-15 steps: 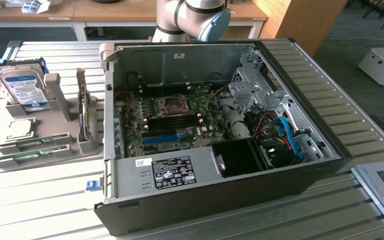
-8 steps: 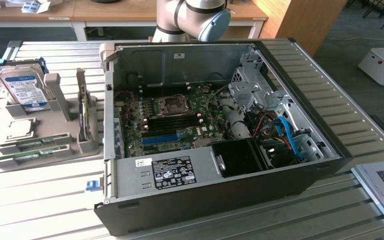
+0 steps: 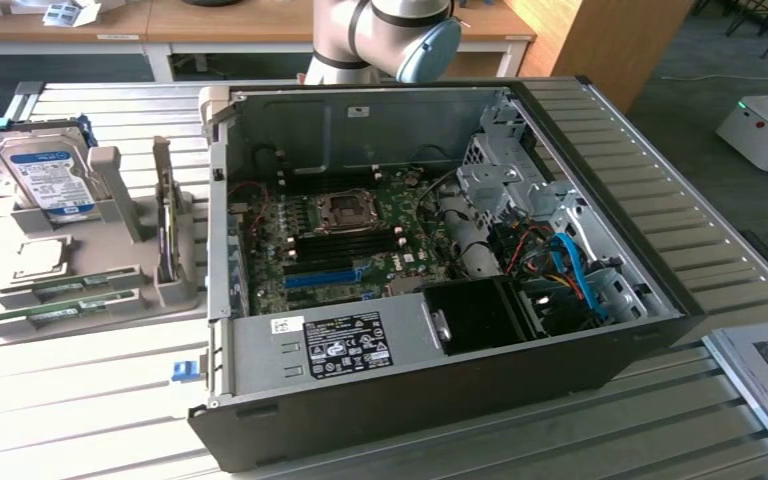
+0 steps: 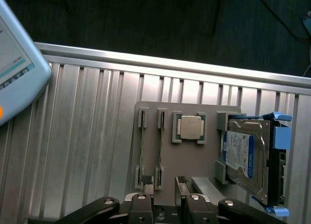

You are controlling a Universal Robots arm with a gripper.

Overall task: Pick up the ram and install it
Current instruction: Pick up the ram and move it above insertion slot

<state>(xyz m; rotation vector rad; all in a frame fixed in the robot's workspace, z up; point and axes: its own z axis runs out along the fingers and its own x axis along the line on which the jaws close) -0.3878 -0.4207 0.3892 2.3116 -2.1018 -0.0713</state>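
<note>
Checking the wrist view, I found the pincer spread and empty, its gap lined over the ram, which stood in the holder at nine o'clock from the case in the exterior view.

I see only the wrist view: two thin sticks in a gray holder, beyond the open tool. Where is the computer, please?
Observer: The computer case lies at the exterior view's right of the holder, on the same slatted table.
Operator: Is its side open?
Observer: Yes, the side panel is off and the motherboard shows inside.
Operator: Do you see memory slots?
Observer: Long dark slots lie next to the processor socket.
</note>
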